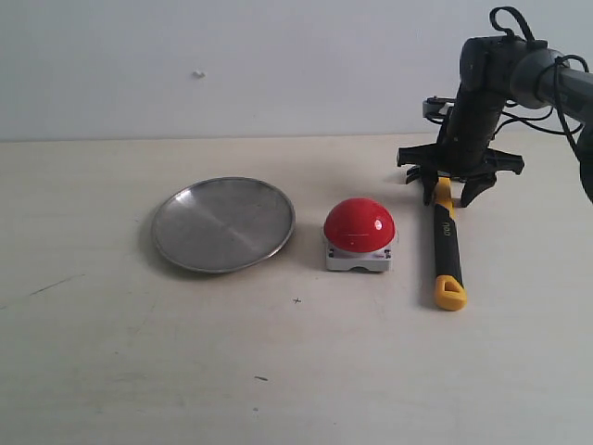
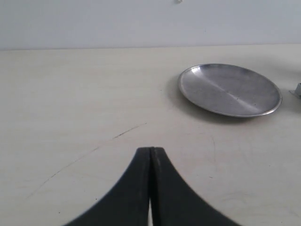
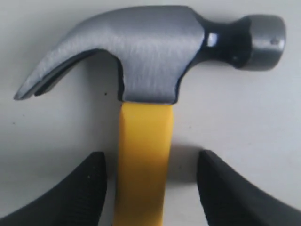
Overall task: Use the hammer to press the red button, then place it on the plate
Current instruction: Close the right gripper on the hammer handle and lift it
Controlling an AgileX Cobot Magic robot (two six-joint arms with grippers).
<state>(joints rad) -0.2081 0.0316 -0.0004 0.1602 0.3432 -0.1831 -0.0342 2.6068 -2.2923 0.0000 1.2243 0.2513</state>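
Observation:
The hammer point(image 1: 447, 241) lies flat on the table to the right of the red button point(image 1: 359, 225), its yellow loop toward the front. My right gripper point(image 1: 452, 193) is open and lowered over the upper handle, one finger on each side. In the right wrist view the yellow handle point(image 3: 143, 160) runs between the two black fingers point(image 3: 84, 188), closer to one, with gaps on both sides, and the dark metal head point(image 3: 150, 52) lies beyond them. The silver plate point(image 1: 223, 223) sits left of the button. My left gripper point(image 2: 151, 151) is shut with nothing in it, short of the plate point(image 2: 229, 89).
A pale wall stands behind the table's far edge point(image 1: 232, 139). Thin dark scratches point(image 2: 127, 132) mark the tabletop near the left gripper. The right arm point(image 1: 519, 74) and its cables reach in from the upper right.

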